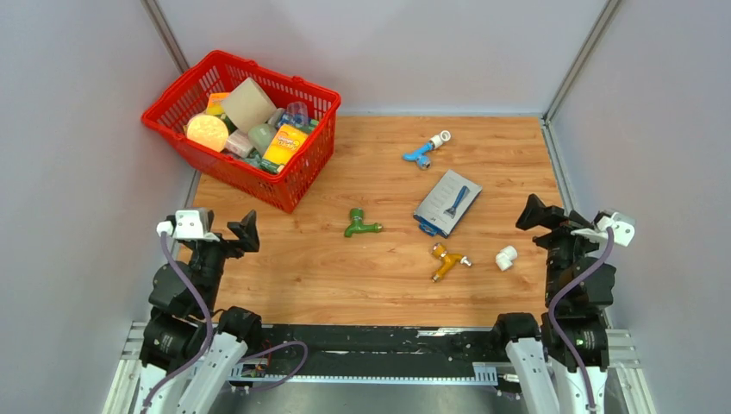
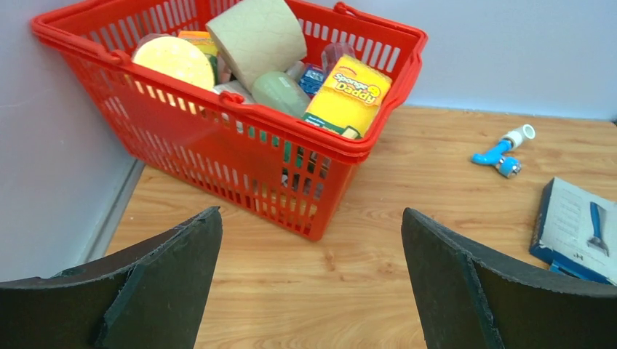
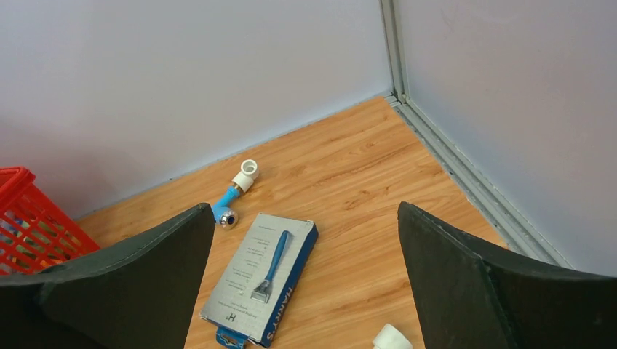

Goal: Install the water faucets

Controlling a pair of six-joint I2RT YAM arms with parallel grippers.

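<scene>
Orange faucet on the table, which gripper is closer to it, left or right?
Right. The right gripper is open just beyond the orange faucet, toward the table's right edge. The left gripper is across the table on the far left, by the red basket.

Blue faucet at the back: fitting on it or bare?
On. A white fitting caps one end of the blue faucet; top and right wrist views show them joined, no gap.

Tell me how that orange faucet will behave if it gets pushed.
The orange faucet looks like rigid plastic, so probably stiff and light. Lying sideways with its spout sticking out, it would likely pivot or skid on the table rather than roll.
</scene>
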